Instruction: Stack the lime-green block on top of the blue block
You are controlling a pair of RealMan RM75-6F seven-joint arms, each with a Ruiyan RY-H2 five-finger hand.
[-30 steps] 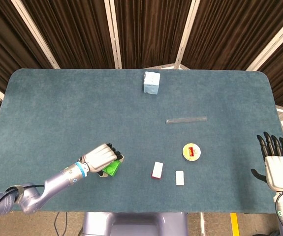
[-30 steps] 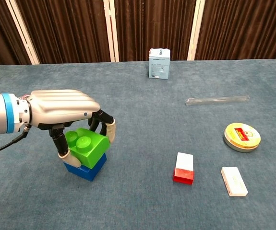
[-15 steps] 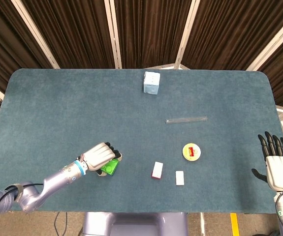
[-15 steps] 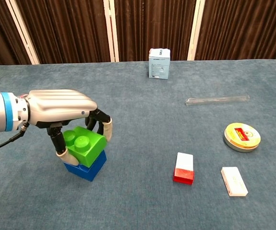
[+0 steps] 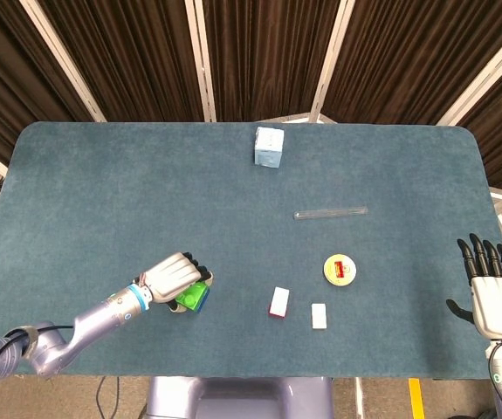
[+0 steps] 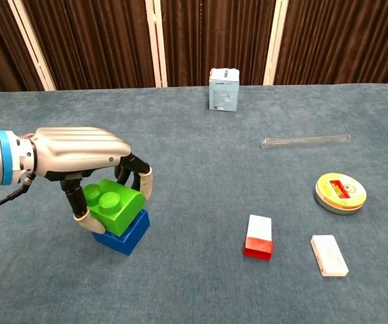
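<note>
**Lime-green block held on the blue block**

Nearest the robot, the left hand (image 6: 79, 154) gripped the lime-green block (image 6: 113, 204) from above, fingers curled down around its sides. The block sat on top of the blue block (image 6: 126, 234), slightly tilted and shifted toward the left of it, and the blue block rested on the table (image 6: 200, 162) at its near left. In the head view the same hand (image 5: 171, 277) covered only part of the lime-green block.

At the near right, the right hand (image 5: 493, 292) hovered over the table edge, empty, fingers spread and pointing away.

Toward the middle lay a red-and-white box (image 6: 258, 237) and, just beside it, a small white box (image 6: 329, 255). Beyond them sat a round yellow tin (image 6: 340, 192), then a clear tube (image 6: 306, 140). At the far edge stood a pale blue carton (image 6: 224, 88).
</note>
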